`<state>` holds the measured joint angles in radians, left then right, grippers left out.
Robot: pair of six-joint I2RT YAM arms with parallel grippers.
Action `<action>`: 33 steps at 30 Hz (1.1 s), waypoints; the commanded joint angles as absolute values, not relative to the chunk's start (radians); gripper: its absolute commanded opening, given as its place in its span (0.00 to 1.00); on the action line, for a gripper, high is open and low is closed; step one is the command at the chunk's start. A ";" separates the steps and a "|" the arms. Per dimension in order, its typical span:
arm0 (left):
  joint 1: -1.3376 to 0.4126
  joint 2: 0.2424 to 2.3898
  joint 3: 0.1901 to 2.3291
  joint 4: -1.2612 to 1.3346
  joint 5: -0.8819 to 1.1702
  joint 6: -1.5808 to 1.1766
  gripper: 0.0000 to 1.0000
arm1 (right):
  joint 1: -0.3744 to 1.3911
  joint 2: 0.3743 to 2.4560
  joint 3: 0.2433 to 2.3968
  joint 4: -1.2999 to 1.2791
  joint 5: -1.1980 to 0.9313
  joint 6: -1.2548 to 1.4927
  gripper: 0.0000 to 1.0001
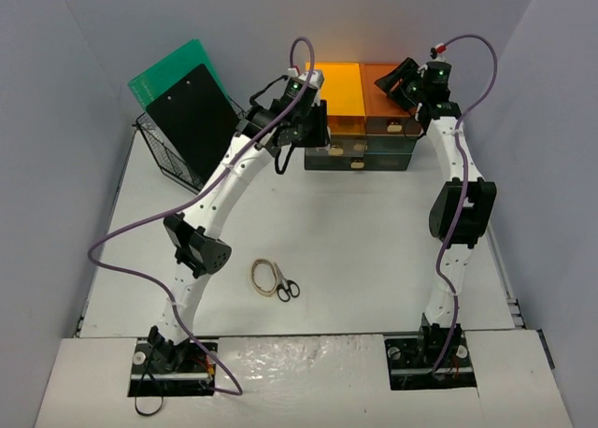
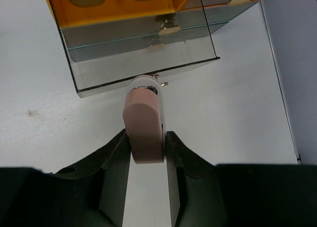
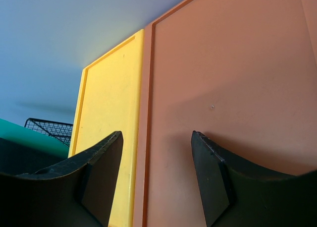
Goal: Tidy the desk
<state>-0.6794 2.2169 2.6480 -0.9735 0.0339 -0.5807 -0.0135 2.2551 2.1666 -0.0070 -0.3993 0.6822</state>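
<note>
Contents of the pulled-out smoked drawer [image 2: 143, 53] are hard for you to make out. Basket [image 1: 168, 166] holds a green board [image 1: 177, 64] and a black clipboard [image 1: 196, 120], lower ends hidden. Left jaws grip a pink block [image 2: 143, 128] just before that drawer; right jaws stand wide, holding nothing, over the unit [image 3: 223, 88] top. Worktop [image 1: 374, 241] spans beneath both arms.

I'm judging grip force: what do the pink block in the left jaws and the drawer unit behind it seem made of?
Pink block: matte, rounded edges, likely rubber or soft plastic. Drawer unit: glossy see-through walls, orange top, probably hard plastic.
</note>
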 commanded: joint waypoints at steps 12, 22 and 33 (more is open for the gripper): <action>-0.593 2.053 2.445 -0.519 0.417 -0.368 0.00 | -0.020 2.324 2.071 -0.374 -0.374 0.613 0.56; -0.561 2.116 2.393 -0.326 0.489 -0.307 0.00 | -0.021 2.313 2.049 -0.377 -0.371 0.575 0.56; -0.542 2.221 2.407 -0.310 0.505 -0.236 0.00 | -0.018 2.313 2.039 -0.376 -0.366 0.565 0.56</action>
<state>-0.5497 2.2522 2.3927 -0.4226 0.4785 -0.2831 -0.0124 2.2380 2.1331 0.0162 -0.4015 0.6111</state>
